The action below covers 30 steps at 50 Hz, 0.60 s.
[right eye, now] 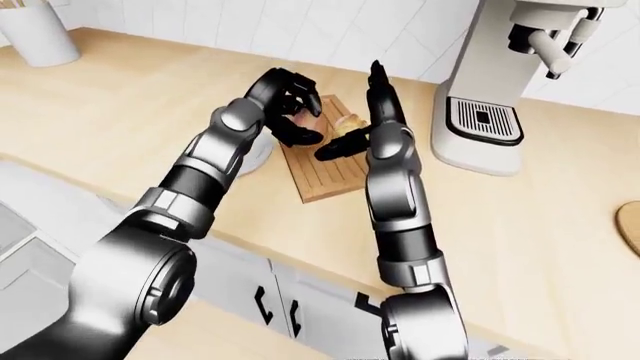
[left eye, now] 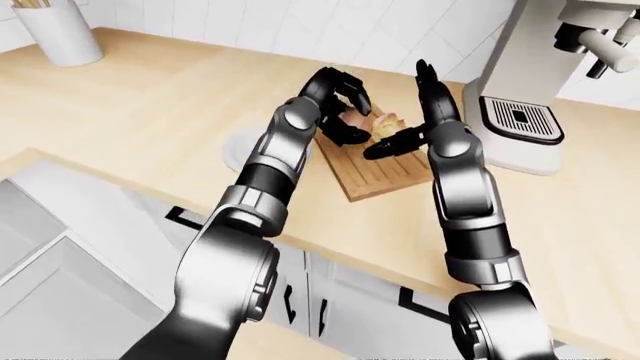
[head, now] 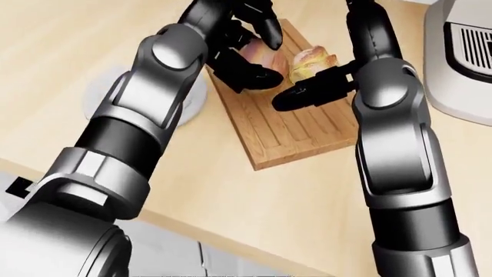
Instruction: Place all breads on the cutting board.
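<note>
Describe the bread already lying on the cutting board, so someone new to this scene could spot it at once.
Find the white coffee machine at the head view's right edge; the wooden cutting board lies just to its left. Near the board's top sits a pale yellowish bread, free of any fingers. Its pinkish-brown neighbour is enclosed by the left hand, while the right hand only stands beside it.

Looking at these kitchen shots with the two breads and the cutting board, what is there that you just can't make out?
- Round bread, head view: mostly covered by the left hand; whether it rests on the cutting board is unclear.
- White plate, head view: largely hidden behind the left arm.
- Right hand: only a few dark fingers show; its grip state is unclear.
- Coffee machine, head view: cut off by the right edge.
</note>
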Motion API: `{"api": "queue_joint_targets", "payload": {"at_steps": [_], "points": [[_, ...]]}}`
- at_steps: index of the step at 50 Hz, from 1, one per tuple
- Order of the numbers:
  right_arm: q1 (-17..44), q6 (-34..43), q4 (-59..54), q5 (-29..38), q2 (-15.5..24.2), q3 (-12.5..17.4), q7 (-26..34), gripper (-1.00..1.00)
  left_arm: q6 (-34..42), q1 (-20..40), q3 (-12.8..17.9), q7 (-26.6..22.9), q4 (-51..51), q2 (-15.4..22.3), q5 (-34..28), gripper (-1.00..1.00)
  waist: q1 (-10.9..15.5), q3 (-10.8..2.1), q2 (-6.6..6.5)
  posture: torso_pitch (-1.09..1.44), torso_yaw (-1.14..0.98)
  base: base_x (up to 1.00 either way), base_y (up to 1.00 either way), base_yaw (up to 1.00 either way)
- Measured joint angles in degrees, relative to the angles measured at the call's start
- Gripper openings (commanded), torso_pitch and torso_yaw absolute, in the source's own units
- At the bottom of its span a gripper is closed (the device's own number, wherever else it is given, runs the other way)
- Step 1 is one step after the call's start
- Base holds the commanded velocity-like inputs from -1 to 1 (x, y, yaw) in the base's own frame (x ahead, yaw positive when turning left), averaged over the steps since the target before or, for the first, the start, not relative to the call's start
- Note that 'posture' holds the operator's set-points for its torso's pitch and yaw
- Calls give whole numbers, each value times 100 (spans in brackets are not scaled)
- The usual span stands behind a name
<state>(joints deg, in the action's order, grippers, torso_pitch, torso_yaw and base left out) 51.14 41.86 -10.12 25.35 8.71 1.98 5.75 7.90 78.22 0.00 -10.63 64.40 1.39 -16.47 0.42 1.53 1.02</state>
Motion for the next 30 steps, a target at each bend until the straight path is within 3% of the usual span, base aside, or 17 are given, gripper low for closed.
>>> {"api": "queue_joint_targets", "payload": {"at_steps": [2,6,8,13,24,30], "points": [[-7,-4,-8,2,0,0,-3,100,-39,-1,3,40,70,1,-27,-65,-2,-1,-1,0,0,0,0,0],[-25,-2,-5,5,-11,-9,3,100,-87,-20,-1,112,120,-7,-93,-26,-1,-5,-2,0,0,0,0,0],[-36,-7,-5,4,-22,-12,0,100,-94,-31,1,122,111,-26,-113,-22,2,-9,-1,0,0,0,0,0],[-64,-41,-8,-10,-25,-17,0,100,-88,-35,-13,113,86,-72,-141,15,2,-19,1,0,0,0,0,0],[-79,-76,-19,-37,17,10,-2,100,-56,-34,-38,87,-115,-78,-209,20,-2,-49,-3,0,0,0,0,0],[-108,225,490,11,151,34,220,100,366,-327,-8,-160,-1158,179,-226,20,-14,-9,-21,0,0,0,0,0]]}}
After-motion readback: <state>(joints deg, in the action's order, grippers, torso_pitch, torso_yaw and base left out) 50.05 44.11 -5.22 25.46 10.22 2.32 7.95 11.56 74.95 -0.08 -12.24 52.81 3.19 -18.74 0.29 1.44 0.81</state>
